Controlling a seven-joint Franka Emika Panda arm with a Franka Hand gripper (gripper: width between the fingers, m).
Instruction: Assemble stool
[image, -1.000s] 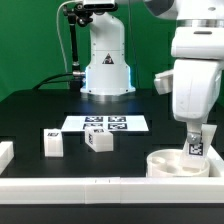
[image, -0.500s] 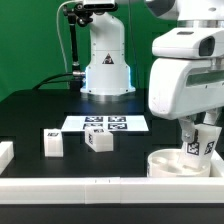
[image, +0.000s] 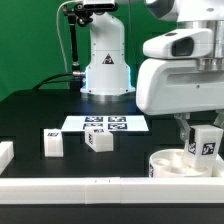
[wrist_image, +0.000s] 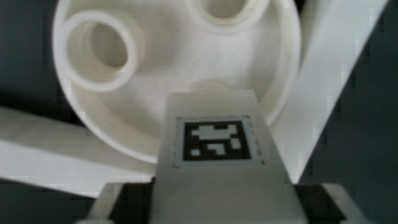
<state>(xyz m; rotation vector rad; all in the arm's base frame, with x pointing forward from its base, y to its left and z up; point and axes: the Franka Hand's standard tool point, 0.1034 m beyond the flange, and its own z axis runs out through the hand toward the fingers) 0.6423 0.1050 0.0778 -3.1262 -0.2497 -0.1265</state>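
The two-finger gripper (image: 201, 130) is clenched on one chunky white plastic block leg (image: 207, 146), held tilted over the thick round white disc seat (image: 170, 165); contact between them cannot be told. The long white border rail (image: 100, 186) lies just beside the seat (tight margin). A second block leg (image: 98, 140) and a third block leg (image: 53, 143) lie well apart from the gripper on the open black table (image: 30, 115). The held leg hides only part of the fingers (wrist_image: 324, 206).

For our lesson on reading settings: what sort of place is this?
Probably a robotics lab bench: green backdrop, black table with the marker board, and a gripper holding a tagged stool leg.
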